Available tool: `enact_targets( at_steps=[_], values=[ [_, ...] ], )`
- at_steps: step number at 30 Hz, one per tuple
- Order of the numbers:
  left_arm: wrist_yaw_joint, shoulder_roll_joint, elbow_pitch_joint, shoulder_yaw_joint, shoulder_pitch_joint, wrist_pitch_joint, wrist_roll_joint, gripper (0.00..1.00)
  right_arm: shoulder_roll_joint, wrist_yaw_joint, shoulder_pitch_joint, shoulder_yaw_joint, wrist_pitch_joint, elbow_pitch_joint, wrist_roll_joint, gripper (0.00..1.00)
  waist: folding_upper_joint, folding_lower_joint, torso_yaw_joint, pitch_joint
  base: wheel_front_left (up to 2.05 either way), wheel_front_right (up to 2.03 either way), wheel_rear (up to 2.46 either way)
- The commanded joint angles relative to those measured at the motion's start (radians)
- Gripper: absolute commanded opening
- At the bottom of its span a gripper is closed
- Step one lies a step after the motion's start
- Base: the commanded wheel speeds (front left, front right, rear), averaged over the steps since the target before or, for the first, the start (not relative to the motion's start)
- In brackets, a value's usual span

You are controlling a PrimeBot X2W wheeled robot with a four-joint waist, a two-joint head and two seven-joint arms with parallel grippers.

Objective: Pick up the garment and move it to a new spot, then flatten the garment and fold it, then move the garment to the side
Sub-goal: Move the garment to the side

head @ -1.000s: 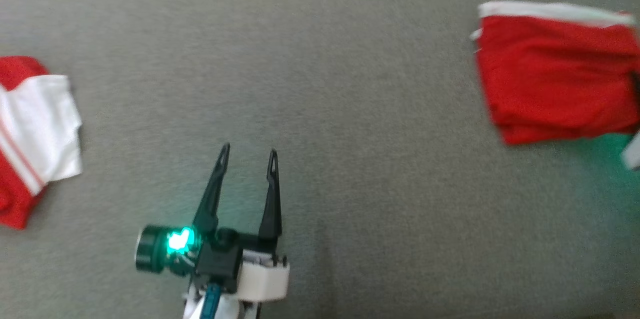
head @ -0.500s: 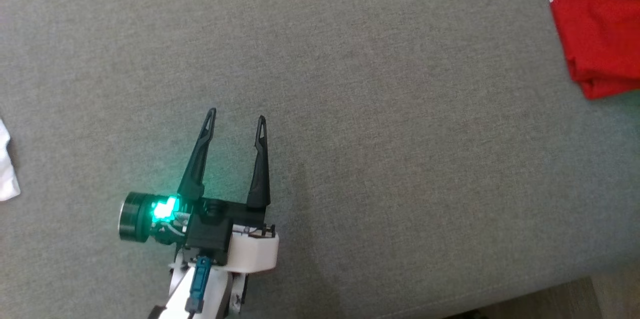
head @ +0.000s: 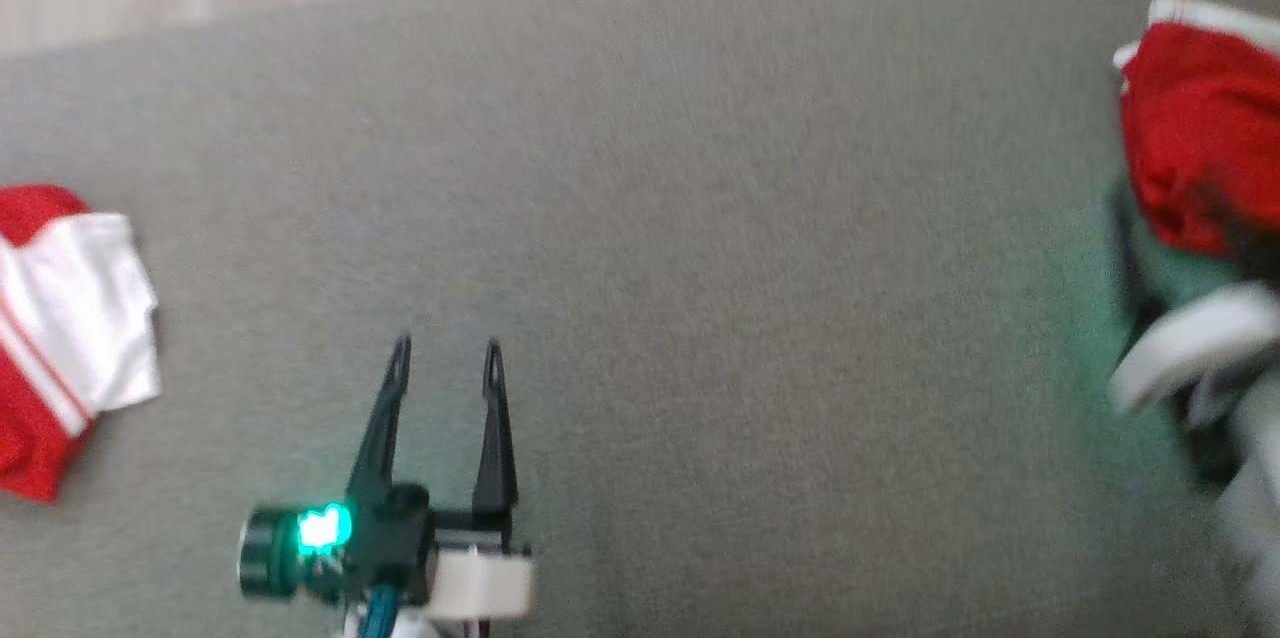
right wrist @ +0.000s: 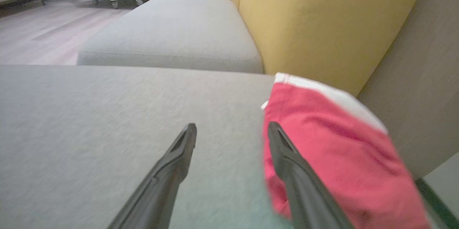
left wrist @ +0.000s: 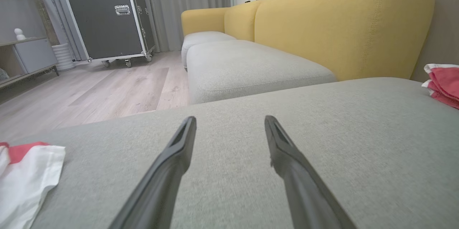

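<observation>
Left gripper point(head: 446, 346) hovered spread wide over grey sofa cushion point(head: 750, 318), right gripper point(right wrist: 232, 126) also spread wide, one finger hid part of blurred red garment point(right wrist: 333, 143), red-and-white cloth point(head: 70, 318) was cut off at left.

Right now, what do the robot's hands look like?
The left gripper has two long, thin black fingers tapering to points, each with a small slot near the tip. Its black base carries a round dark barrel glowing green, a white cuff and a blue cable. The right gripper has the same dark pointed fingers.
</observation>
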Motion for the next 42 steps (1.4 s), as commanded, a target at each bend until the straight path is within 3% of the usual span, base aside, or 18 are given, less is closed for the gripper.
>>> enact_targets(
  at_steps=[1,10,19,27,42],
  values=[
    [-0.008,-0.009,-0.017,0.037,0.026,-0.005,-0.015,1.0,0.023,-0.001,0.075,0.026,-0.011,-0.083,0.001,1.0,0.0,0.0002,0.055,-0.123,0.0,0.0,0.0],
    [-0.028,-0.022,-0.014,0.068,0.133,-0.005,-0.044,1.0,0.165,-0.001,0.325,0.072,-0.011,-0.272,0.022,1.0,0.0,0.0002,0.126,-0.253,0.0,0.0,0.0],
    [-0.045,-0.029,-0.085,0.108,0.232,-0.005,-0.032,1.0,0.255,-0.001,0.537,-0.022,-0.011,-0.479,-0.032,1.0,0.0,0.0002,0.171,-0.331,0.0,0.0,0.0],
    [-0.08,-0.031,-0.101,0.132,0.273,-0.005,-0.007,1.0,0.282,-0.001,0.625,-0.064,-0.011,-0.514,-0.083,1.0,0.0,0.0002,0.192,-0.35,0.0,0.0,0.0],
    [-0.082,-0.034,-0.098,0.149,0.283,-0.005,0.004,1.0,0.31,-0.001,0.63,-0.1,-0.011,-0.509,-0.086,1.0,0.0,0.0002,0.18,-0.353,0.0,0.0,0.0]
  ],
)
